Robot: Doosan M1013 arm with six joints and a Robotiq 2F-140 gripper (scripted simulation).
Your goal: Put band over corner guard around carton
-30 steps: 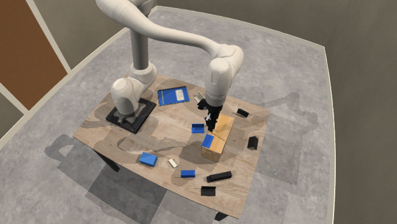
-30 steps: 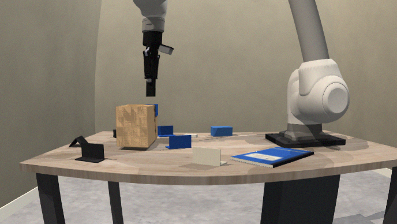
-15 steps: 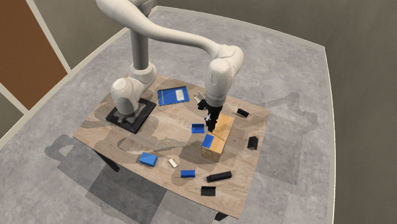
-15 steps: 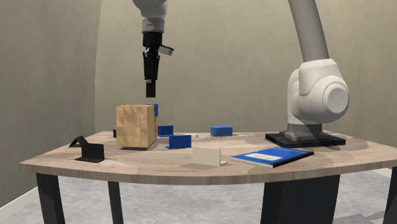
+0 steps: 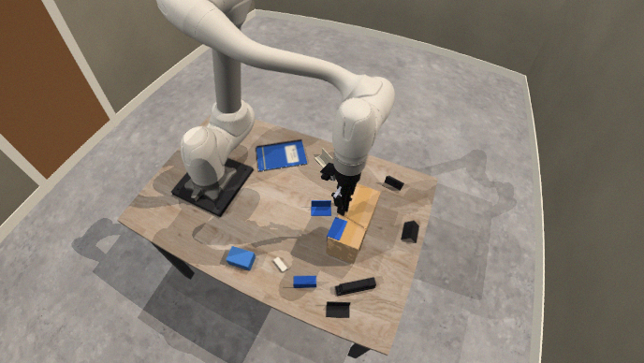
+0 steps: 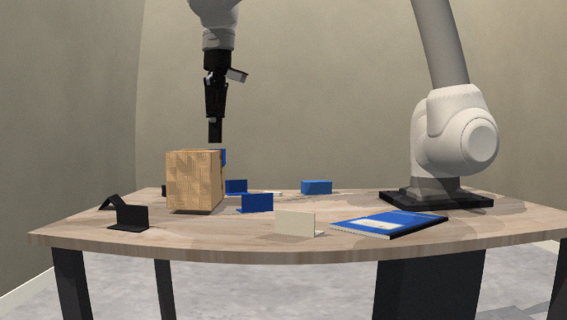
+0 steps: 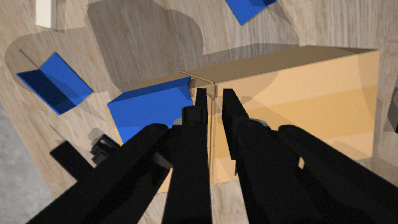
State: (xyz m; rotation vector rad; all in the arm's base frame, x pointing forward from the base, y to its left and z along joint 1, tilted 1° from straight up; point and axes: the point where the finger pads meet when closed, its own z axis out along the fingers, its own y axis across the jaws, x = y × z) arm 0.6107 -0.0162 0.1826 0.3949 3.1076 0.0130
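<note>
A tan carton [image 5: 362,206] [image 6: 191,181] [image 7: 300,95] rests on the wooden table [image 5: 281,225]. A blue corner guard [image 5: 338,228] [image 6: 222,157] [image 7: 150,105] sits on one end of its top. A thin band [image 7: 212,89] crosses the carton top just beside the guard, not over it. My gripper [image 5: 342,211] [image 6: 214,140] [image 7: 214,103] is nearly shut and hangs a little above the carton top, with its fingertips over the band line. The band shows between the fingers.
Loose blue guards [image 5: 321,208] [image 5: 241,257] [image 5: 304,281], black guards [image 5: 393,182] [image 5: 410,231] [image 5: 355,286] and a white guard [image 5: 280,264] [image 6: 294,223] lie around the carton. A blue notebook [image 5: 281,155] [image 6: 389,223] lies near the robot base [image 5: 212,187].
</note>
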